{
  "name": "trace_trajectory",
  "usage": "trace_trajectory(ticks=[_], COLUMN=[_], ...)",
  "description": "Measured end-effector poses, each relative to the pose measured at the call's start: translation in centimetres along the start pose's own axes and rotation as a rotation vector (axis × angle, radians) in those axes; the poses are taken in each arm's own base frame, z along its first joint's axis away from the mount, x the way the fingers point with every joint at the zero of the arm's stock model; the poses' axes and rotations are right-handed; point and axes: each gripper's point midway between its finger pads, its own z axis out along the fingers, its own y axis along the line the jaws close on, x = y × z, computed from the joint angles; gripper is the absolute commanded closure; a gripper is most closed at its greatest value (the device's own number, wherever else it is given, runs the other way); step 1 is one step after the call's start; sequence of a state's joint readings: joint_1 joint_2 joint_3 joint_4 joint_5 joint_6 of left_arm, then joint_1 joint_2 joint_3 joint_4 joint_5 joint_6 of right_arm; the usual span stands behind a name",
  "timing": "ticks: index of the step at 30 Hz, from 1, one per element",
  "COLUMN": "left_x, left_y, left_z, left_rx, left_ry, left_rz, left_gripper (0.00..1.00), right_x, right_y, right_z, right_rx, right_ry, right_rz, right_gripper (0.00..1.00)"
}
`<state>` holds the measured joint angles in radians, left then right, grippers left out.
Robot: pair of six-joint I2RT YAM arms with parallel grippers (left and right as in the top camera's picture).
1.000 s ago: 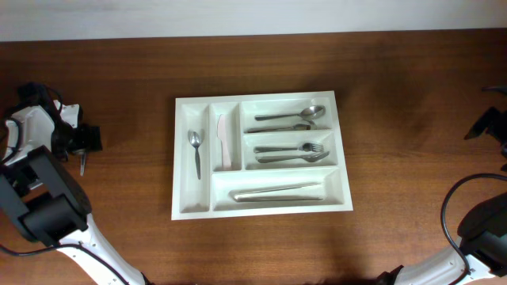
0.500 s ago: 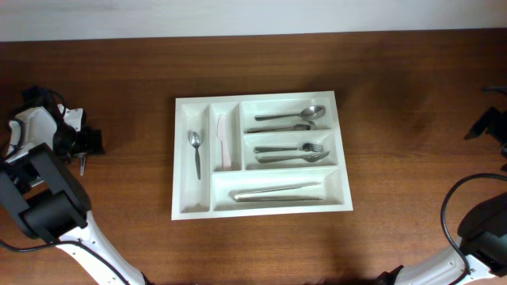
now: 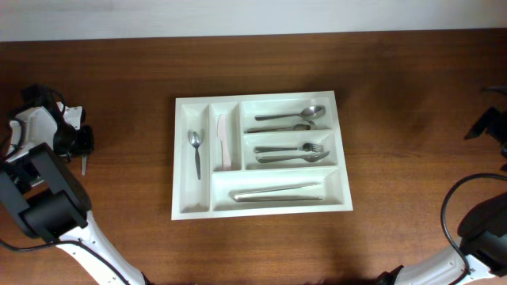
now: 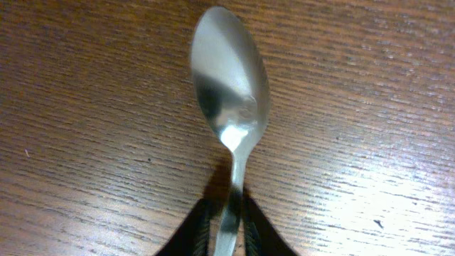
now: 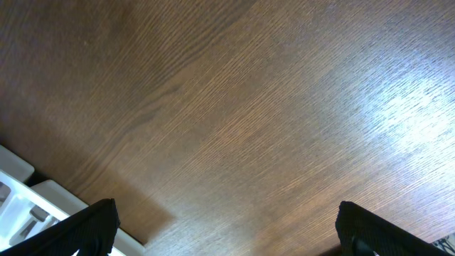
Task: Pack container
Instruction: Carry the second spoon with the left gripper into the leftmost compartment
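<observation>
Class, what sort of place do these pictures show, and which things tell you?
Probably a robotics lab bench rather than a kitchen: a left arm and a right arm flank a wooden table, and a cutlery tray with spoons and forks sits between them.

Even light overall; glare streaks the table [image 5: 398, 107], spoon [image 4: 227, 78] slightly soft.

Wore white shells and black joint blocks on the left arm [image 3: 47, 198], with black cabling bunched near the white wrist. Matched that on the right arm [image 3: 478, 226]: black housing, white lower link, one thin black cable arcing alongside. Ended in dark, seemingly ribbed fingers [image 4: 190, 240] on the left claw [image 4: 229, 242].
</observation>
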<state>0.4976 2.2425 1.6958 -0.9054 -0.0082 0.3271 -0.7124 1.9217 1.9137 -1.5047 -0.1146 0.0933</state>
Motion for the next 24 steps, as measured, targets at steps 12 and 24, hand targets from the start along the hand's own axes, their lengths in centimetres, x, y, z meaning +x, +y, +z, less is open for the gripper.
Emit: trace_trajectory(ticks=[12,24], left_x=[0.4,-1.9], left_y=[-0.1,-5.9], left_z=[0.0,-5.1], left_rx=[0.004,0.117], left_ry=[0.017,0.033], left_rz=[-0.001,0.099], left_gripper=[0.98,0.98], right_x=[0.0,0.0], right_y=[0.0,0.0], right_z=[0.0,0.0], right_rx=[0.0,0.0], right_ry=[0.0,0.0], right_rz=[0.0,0.0], right_gripper=[0.01,0.01])
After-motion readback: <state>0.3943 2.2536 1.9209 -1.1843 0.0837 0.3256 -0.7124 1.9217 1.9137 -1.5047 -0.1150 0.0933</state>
